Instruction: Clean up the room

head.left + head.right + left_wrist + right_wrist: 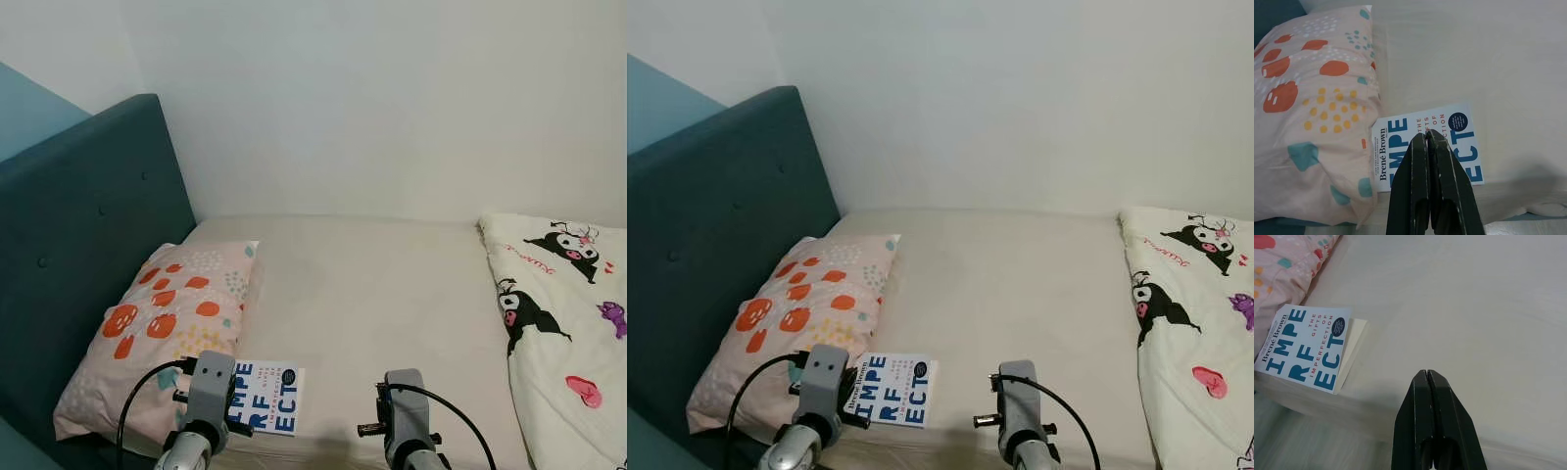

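A white book [270, 398] with blue letters lies flat near the bed's front edge, beside a pillow [162, 328] with orange and teal spots. The book's [1425, 144] top edge touches the pillow's [1312, 112] side. My left gripper [1426, 142] hovers over the book with its fingers shut and nothing in them. My right gripper [1426, 379] is shut too and hangs above bare mattress, with the book [1305, 355] off to its side. Both wrists, left [208, 392] and right [404, 406], rise at the front edge of the bed.
The beige mattress [372, 294] runs back to a white wall. A dark teal headboard [78, 245] stands on the left behind the pillow. A white cartoon-print blanket [563, 323] covers the right side of the bed.
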